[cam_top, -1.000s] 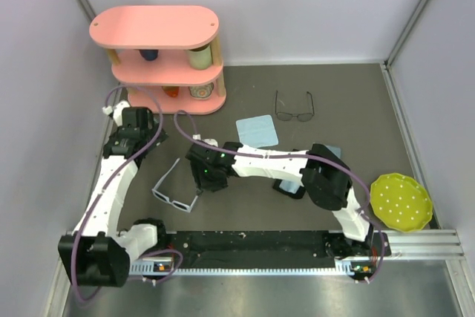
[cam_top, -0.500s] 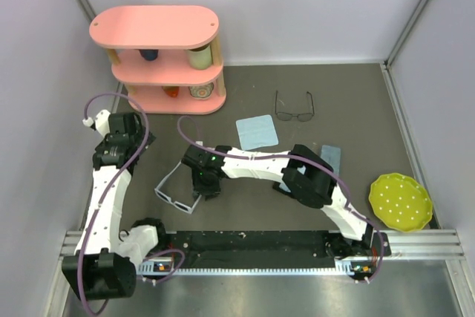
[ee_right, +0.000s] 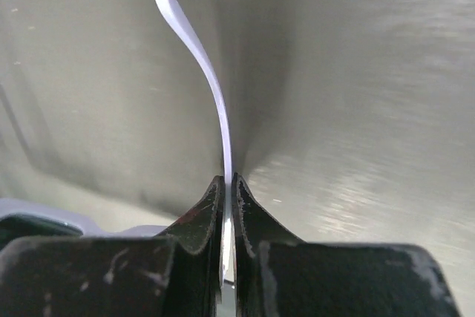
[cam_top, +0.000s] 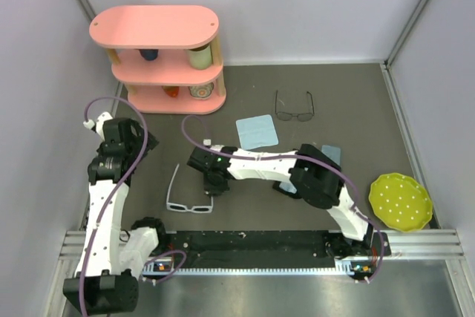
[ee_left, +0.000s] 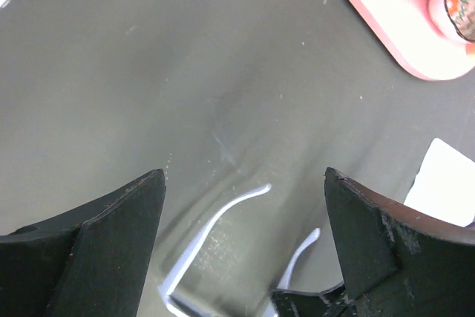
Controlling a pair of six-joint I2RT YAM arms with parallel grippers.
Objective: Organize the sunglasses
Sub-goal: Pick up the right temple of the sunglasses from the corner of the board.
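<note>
Two things differ from a second ago: the white sunglasses [cam_top: 189,205] have swung so their front lies along the near edge, and the left gripper [ee_left: 243,177], jaws spread wide, has shifted only slightly. The right gripper [ee_right: 227,187] pinches one thin, curved, glossy temple, with the thick plastic frame just left of it on the matte grey table [cam_top: 356,109]. The wire-frame sunglasses [cam_top: 295,113] lie well apart, beside a light blue cloth [cam_top: 257,131].

Pink shelf [cam_top: 156,27] blocks far-left corner; right arm [cam_top: 260,162] spans mid-table; mat [cam_top: 356,109] open far-right.
</note>
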